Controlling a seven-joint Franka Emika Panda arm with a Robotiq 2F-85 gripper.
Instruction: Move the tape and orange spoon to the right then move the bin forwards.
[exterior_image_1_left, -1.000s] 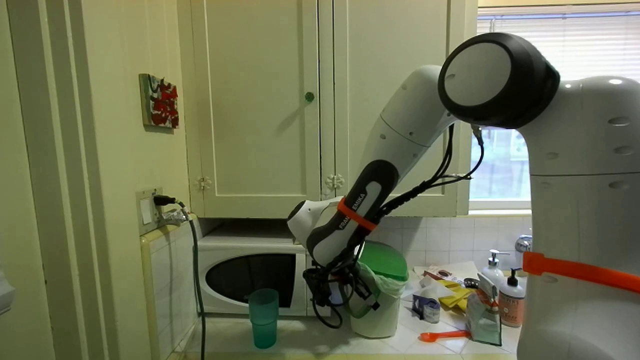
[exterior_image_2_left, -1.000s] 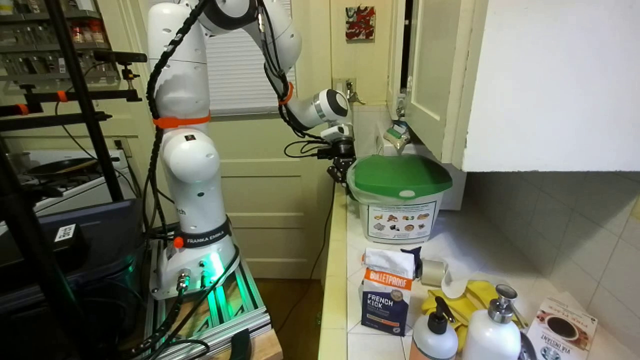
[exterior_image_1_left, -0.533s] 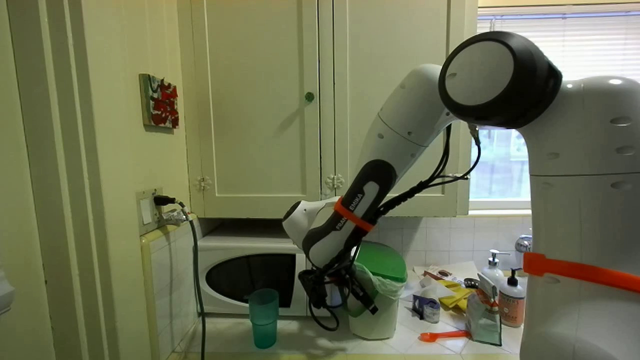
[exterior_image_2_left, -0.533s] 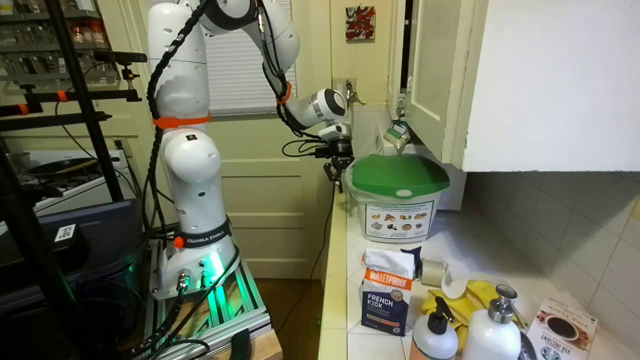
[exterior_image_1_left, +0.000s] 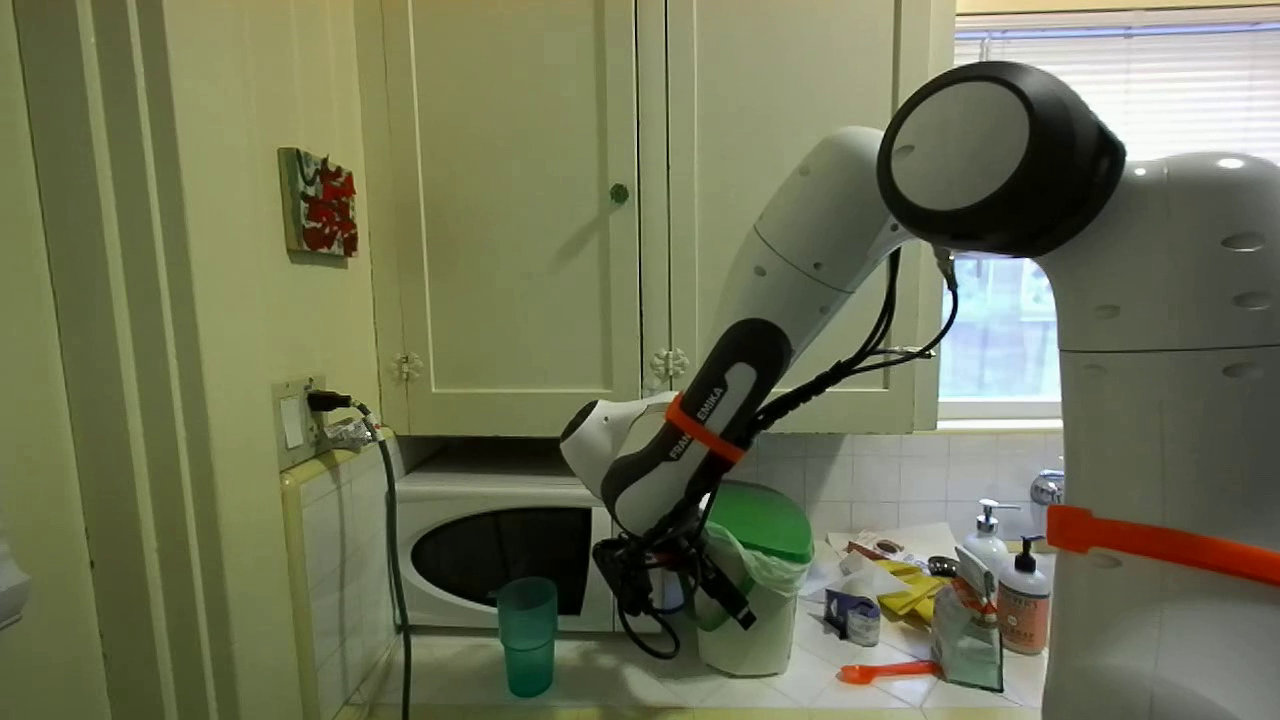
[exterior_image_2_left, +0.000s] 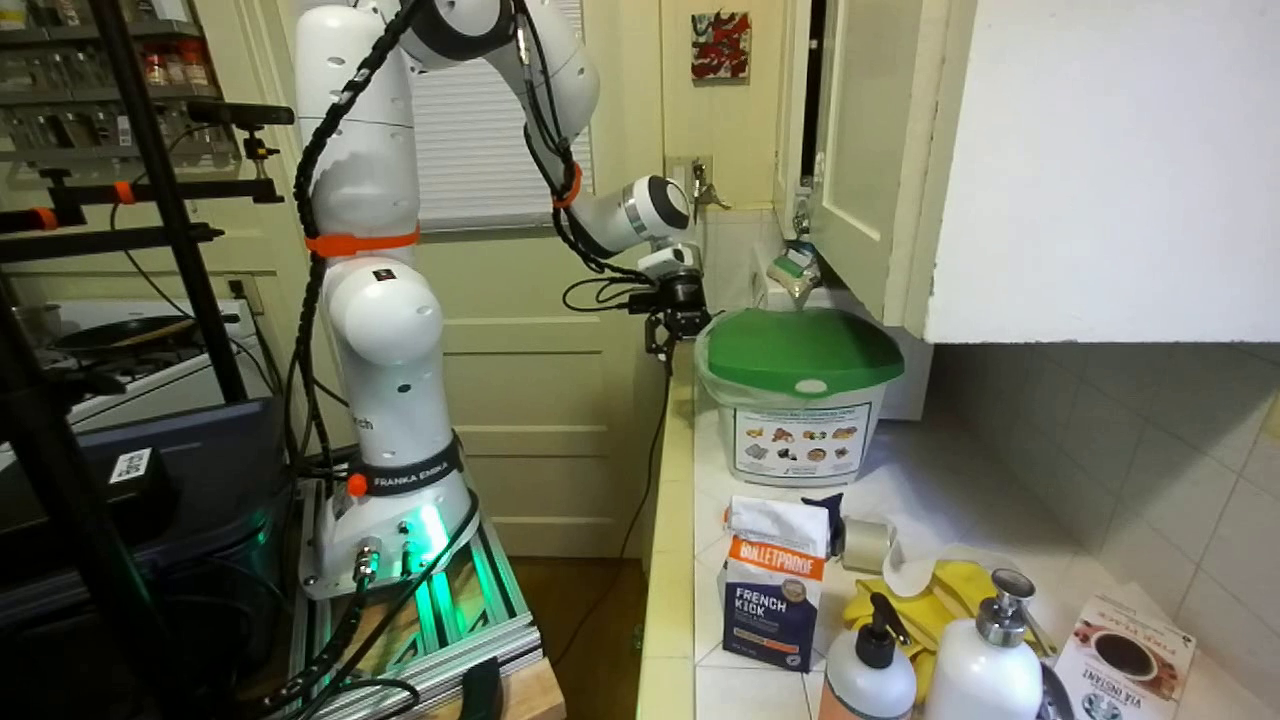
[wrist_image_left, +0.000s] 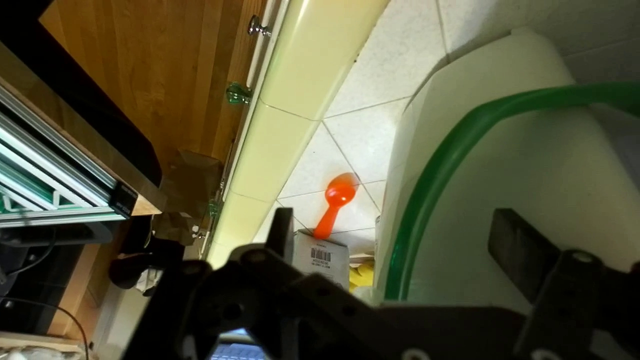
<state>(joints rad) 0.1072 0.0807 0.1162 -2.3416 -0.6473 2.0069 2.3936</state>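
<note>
The pale bin (exterior_image_1_left: 757, 645) with its green lid (exterior_image_2_left: 800, 350) stands upright on the counter in both exterior views. At its front my gripper (wrist_image_left: 392, 227) stands open, its fingers well apart. The bin's green handle (wrist_image_left: 412, 225) passes between them in the wrist view, with the bin's wall behind; whether a finger touches it I cannot tell. The orange spoon (exterior_image_1_left: 888, 671) lies on the tiles right of the bin, its handle end reaching the coffee bag (exterior_image_2_left: 772, 590). Behind that bag rests the tape (exterior_image_2_left: 866, 545), a pale roll beside something dark.
A teal cup (exterior_image_1_left: 528, 640) stands left of the bin, before the microwave (exterior_image_1_left: 500, 560). Yellow gloves (exterior_image_2_left: 950, 590), soap bottles (exterior_image_2_left: 985, 660) and a flat coffee box (exterior_image_2_left: 1125, 655) crowd the other end. The counter's yellow front edge (exterior_image_2_left: 672, 560) runs close to the bin; cupboards hang above.
My gripper's fingers have spread apart. The arm has drawn slightly toward the counter's front edge and to the left in an exterior view. The bin has shifted only a little.
</note>
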